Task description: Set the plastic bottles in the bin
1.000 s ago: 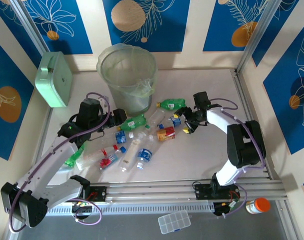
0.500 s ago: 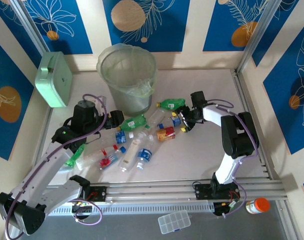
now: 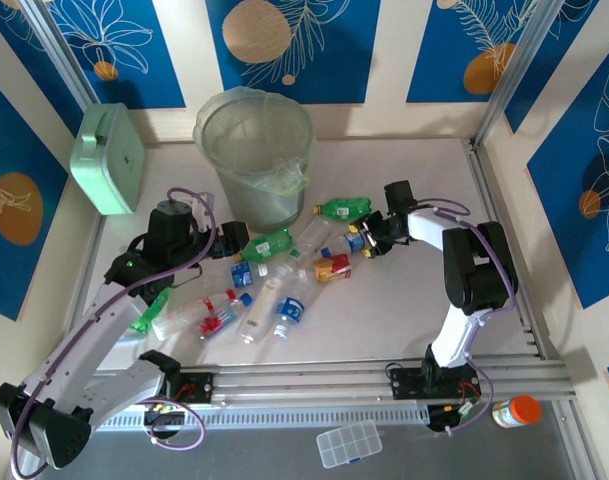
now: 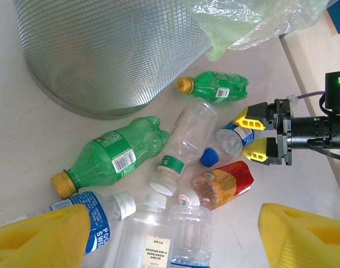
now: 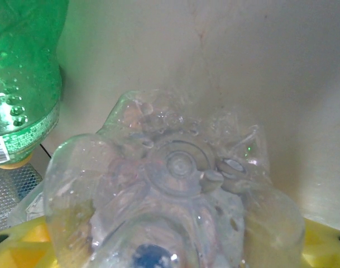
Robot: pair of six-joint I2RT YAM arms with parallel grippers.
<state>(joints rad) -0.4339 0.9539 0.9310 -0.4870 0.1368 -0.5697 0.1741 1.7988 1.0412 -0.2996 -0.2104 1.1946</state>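
Several plastic bottles lie in a heap in front of the bin (image 3: 256,165), whose meshed wall (image 4: 114,50) fills the upper left of the left wrist view. Among them are two green ones (image 4: 122,153) (image 4: 217,87), a red-labelled one (image 4: 225,184) and a blue-labelled one (image 4: 94,215). My right gripper (image 3: 369,243) (image 4: 254,135) (image 5: 170,254) is shut on the base of a clear blue-capped bottle (image 3: 352,241) (image 4: 228,142) (image 5: 175,184) lying at the heap's right side. My left gripper (image 3: 232,240) (image 4: 175,240) hovers open over the heap's left part, holding nothing.
A mint-green box (image 3: 106,158) leans on the left wall. Another green bottle (image 3: 149,310) lies beside the left arm. An orange-lidded jar (image 3: 514,411) and a clear compartment case (image 3: 348,443) sit beyond the near rail. Bare table spreads right of the heap.
My right gripper has slid left onto the clear blue-capped bottle and its fingers have closed on the base. The left arm shifted slightly, then held still, open.
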